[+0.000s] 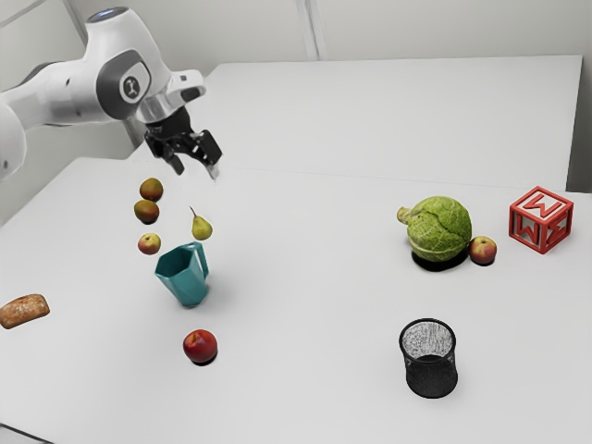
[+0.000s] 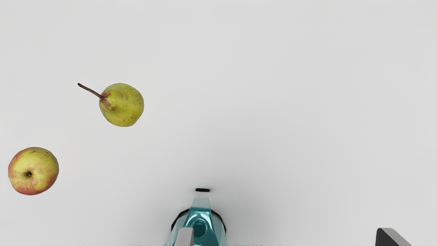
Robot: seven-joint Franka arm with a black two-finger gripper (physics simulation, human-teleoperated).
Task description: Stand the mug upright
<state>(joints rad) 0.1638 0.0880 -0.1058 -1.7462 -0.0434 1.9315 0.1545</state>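
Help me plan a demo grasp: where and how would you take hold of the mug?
I'd grip the handle of the mug, coming down from above, one finger of the tool on each side. It juts from the body toward the exterior view's right, and is much narrower than the open gap.

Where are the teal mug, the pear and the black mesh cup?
Teal mug (image 1: 191, 289): exterior view, on the outer side wall, below the rim.
Pear (image 2: 125, 106): wrist view, on the rounded green body, beside the stem's base.
Black mesh cup (image 1: 432, 377): exterior view, on the lower side wall.
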